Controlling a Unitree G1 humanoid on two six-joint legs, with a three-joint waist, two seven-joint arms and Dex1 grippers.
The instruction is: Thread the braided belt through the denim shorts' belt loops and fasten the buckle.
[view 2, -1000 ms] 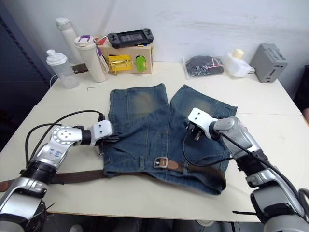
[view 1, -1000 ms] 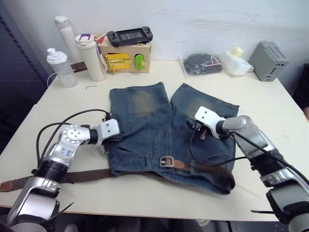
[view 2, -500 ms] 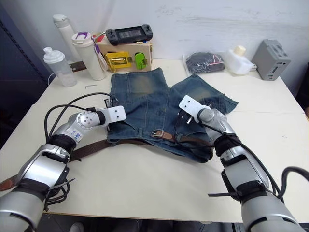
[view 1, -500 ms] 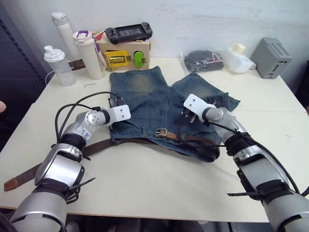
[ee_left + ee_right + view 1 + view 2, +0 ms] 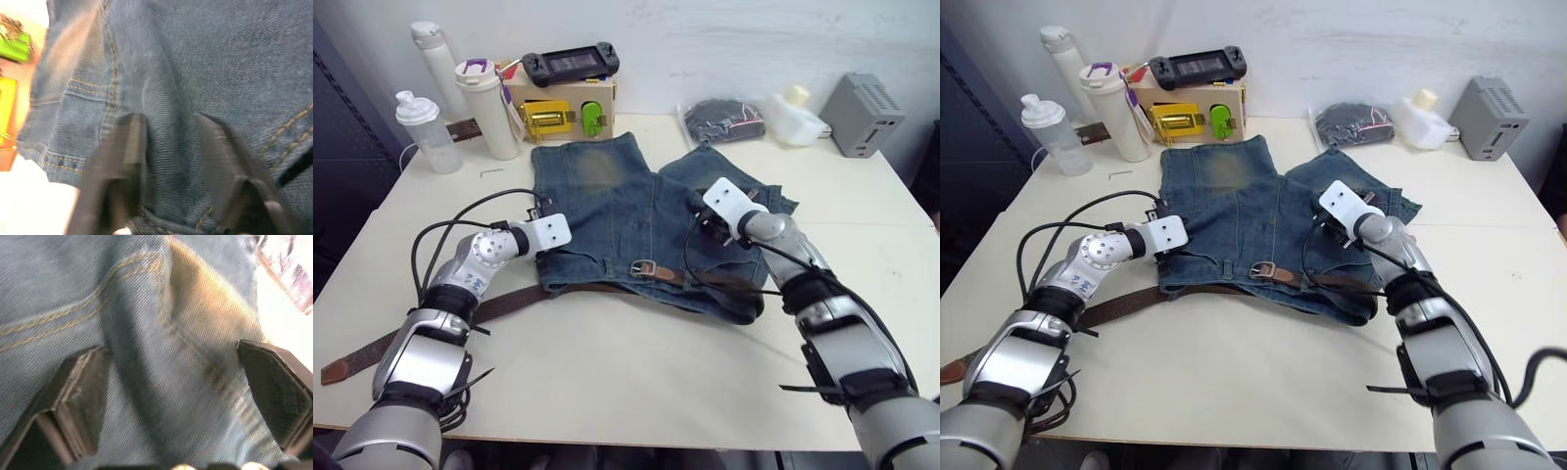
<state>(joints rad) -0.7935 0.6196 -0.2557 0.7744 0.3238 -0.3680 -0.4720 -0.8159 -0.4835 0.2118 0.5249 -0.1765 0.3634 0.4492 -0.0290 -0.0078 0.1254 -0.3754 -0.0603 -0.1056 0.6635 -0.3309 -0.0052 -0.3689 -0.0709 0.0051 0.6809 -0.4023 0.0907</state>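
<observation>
shorts: denim shorts flat on table, mid-table, waistband on the near side, legs pointing to far wall
belt: braided belt runs along waistband, partly through it; long tail trails off shorts' left side toward table's near-left edge
buckle: buckle sits on waistband approx. centre front, brown strap carries on to the right of it
loops: belt loops too small to make out individually
L gripper: left gripper over shorts' left edge; fingers apart, denim between them, grip not clear
R gripper: right gripper over the right leg of shorts, above waistband; fingers spread wide, denim below, nothing held
bg: bottles, wooden box w/ game console on top, dark bag, grey box along far edge
</observation>
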